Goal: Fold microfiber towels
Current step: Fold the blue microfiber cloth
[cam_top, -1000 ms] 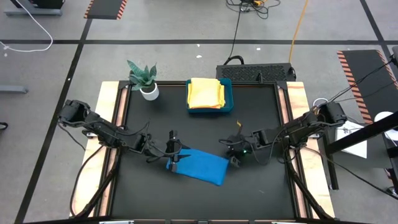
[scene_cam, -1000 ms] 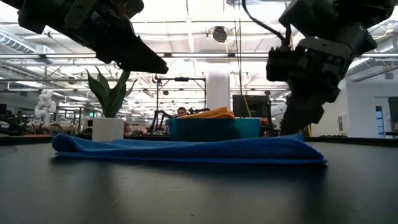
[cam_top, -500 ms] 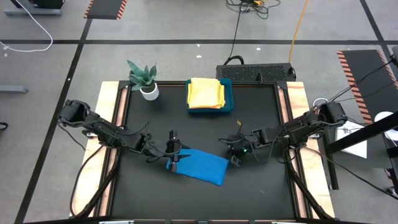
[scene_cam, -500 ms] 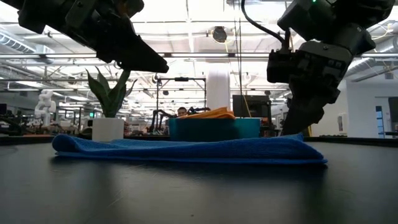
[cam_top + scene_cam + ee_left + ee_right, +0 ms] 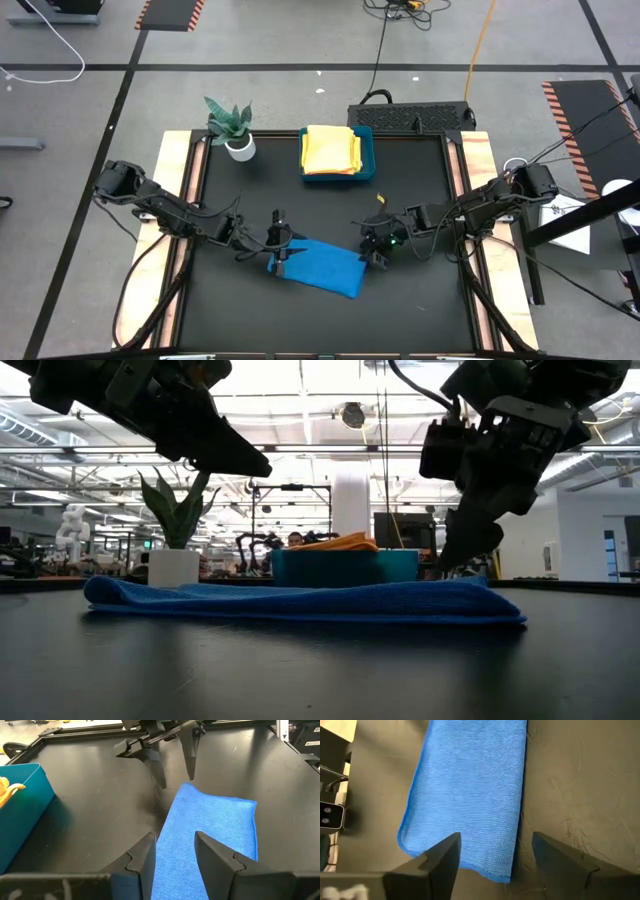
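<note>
At about ten o'clock on the table stands a potted plant (image 5: 231,127), clear of the work. At about nine o'clock the left arm reaches in low, and the left gripper (image 5: 284,249) hangs at the left end of the blue towel (image 5: 320,266). In its wrist view the two fingers (image 5: 142,862) stand moderately apart with the cloth passing beneath the gap; nothing is pinched between them, and from table height they ride above the cloth and not on it.

The blue towel lies at about six o'clock of the black mat (image 5: 240,310), already doubled into a long flat band, tilted so its right end sits nearer the front edge. At twelve o'clock the teal tray (image 5: 368,160) holds a yellow towel (image 5: 331,149), folded.

At about three o'clock comes the right arm. The right gripper (image 5: 375,246) has just changed: a second ago it sat at the towel's right corner with its jaws half closed, and now they stand wide and empty, the fingers (image 5: 442,857) spread above the cloth's end, and the head has turned in toward the corner. The towel itself has not shifted.

I judge that the right side has let the fold go, so this crease is laid. What remains is likely a second fold across the band, then the move to the tray.
</note>
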Tool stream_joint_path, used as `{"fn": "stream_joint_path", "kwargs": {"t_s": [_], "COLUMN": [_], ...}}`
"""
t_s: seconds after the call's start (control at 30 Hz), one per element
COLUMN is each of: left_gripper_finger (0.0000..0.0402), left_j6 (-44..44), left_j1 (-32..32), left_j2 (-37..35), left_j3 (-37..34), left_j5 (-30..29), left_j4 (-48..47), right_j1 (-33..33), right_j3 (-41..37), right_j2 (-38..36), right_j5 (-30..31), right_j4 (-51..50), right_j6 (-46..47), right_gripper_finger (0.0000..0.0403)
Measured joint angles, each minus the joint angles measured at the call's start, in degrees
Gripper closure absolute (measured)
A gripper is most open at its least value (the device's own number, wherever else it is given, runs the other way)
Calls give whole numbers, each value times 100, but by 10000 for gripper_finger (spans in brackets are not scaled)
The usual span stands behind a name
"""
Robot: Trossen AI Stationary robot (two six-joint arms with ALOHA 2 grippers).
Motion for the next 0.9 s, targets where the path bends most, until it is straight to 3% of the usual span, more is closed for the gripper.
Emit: {"fn": "stream_joint_path", "kwargs": {"t_s": [0.9], "left_gripper_finger": [266], "left_j6": [-181], "left_j1": [0], "left_j2": [0], "left_j3": [0], "left_j5": [2], "left_j4": [24], "right_j1": [11], "right_j3": [0], "right_j2": [0], "right_j5": [327], "right_j4": [55], "right_j6": [-55], "right_gripper_finger": [170]}}
